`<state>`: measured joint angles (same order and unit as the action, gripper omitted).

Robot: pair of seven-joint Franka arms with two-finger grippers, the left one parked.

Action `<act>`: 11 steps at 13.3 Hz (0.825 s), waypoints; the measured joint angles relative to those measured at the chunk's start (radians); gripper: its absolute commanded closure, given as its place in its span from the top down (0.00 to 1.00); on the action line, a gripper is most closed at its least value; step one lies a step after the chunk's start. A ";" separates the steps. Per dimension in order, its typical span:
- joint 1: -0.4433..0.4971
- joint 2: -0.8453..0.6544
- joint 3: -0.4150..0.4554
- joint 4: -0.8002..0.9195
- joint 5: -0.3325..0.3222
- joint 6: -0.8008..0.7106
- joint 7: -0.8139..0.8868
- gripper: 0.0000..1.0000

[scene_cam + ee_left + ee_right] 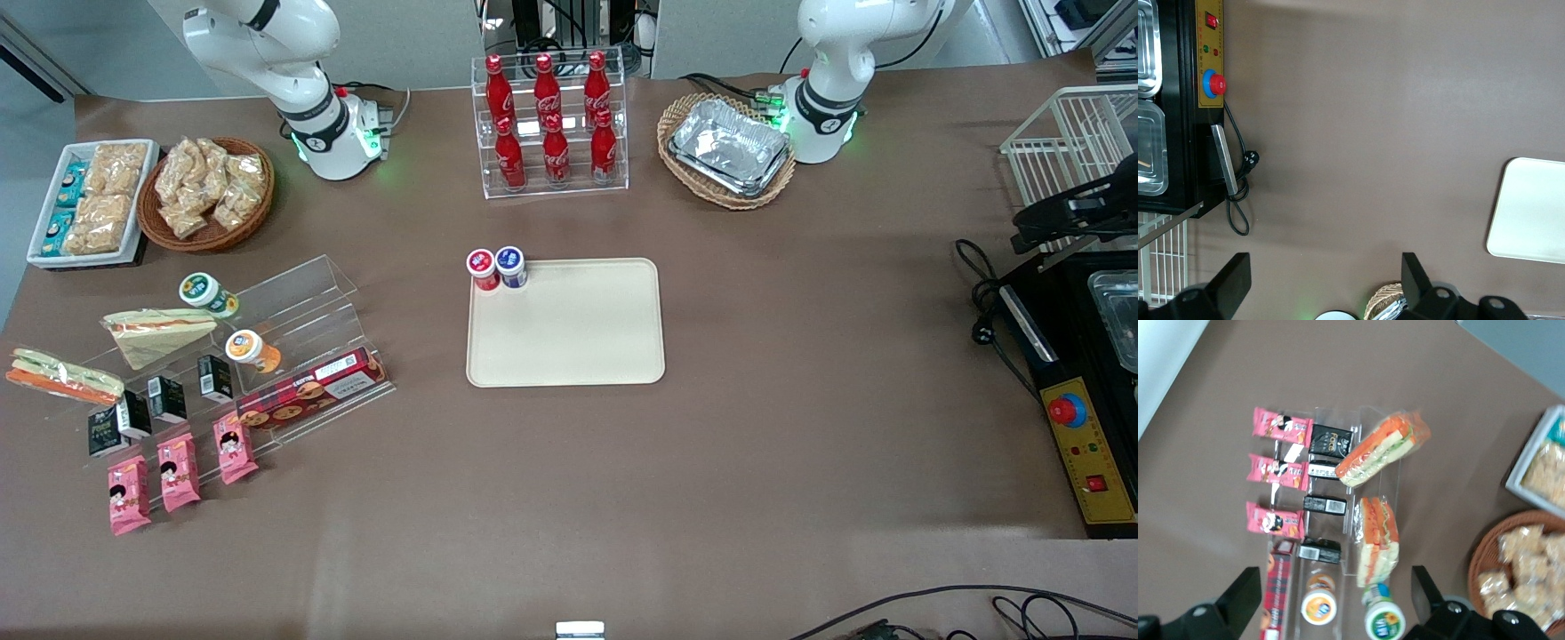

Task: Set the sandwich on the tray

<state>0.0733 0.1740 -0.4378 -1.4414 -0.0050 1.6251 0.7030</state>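
Observation:
The sandwich [62,378] [1381,450], a clear-wrapped wedge with an orange-red stripe, lies on the clear stepped stand [293,320] toward the working arm's end of the table. The cream tray [578,329] [1531,213] lies flat at the table's middle, with bare table between it and the stand. My gripper [1331,607] does not show in the front view. In the right wrist view it hangs high over the stand, open, with nothing between its fingers [1241,597]. The sandwich is apart from it.
A larger pale sandwich [156,333] [1378,540] lies beside the task sandwich. A green-lidded cup [206,293], an orange-lidded cup [249,348], black cartons [164,398], a biscuit box [311,391] and pink packets [178,471] share the stand. Two small cups [496,267] stand at the tray's corner.

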 measured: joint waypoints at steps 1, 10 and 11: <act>0.000 0.010 0.001 0.000 0.003 0.009 0.082 1.00; -0.099 0.113 -0.008 -0.005 0.091 0.068 0.236 1.00; -0.105 0.128 -0.008 -0.008 0.091 0.087 0.236 1.00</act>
<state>-0.0319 0.3025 -0.4455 -1.4494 0.0860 1.7125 0.9388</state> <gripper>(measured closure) 0.000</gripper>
